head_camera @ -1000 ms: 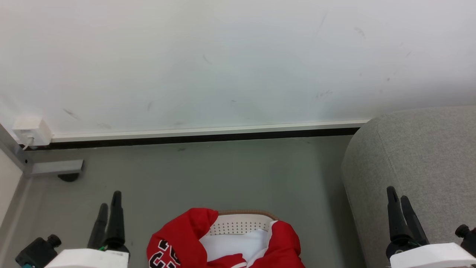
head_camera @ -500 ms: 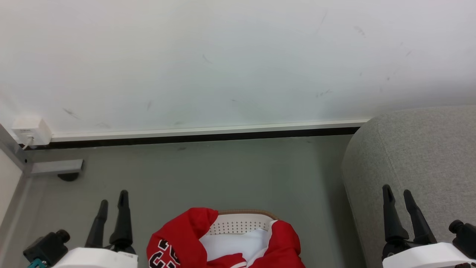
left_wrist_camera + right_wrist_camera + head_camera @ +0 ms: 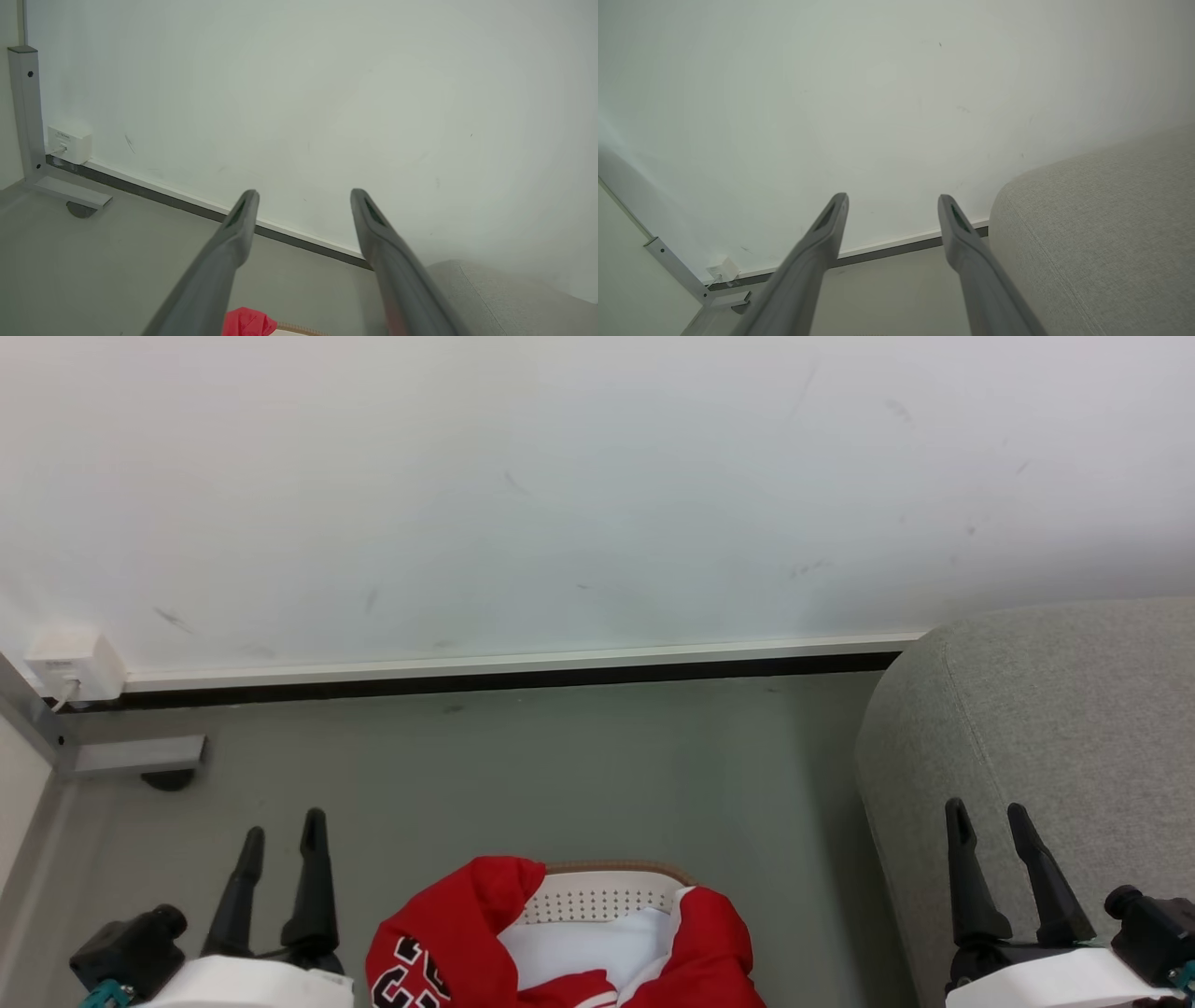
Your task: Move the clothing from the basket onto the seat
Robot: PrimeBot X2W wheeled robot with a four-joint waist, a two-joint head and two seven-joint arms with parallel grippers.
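Two pincers, both spread apart, hold nothing: the left pincer [image 3: 283, 826] and right pincer [image 3: 985, 809]. Between them the red clothing [image 3: 448, 924] lies in the basket [image 3: 597, 896], near the grey seat [image 3: 1055, 709].

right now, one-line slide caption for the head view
Open left gripper and right gripper flank the basket holding red-and-white clothing; grey seat at the right

Scuffed wht wall [image 3: 597, 476], grey floor [image 3: 523, 765].
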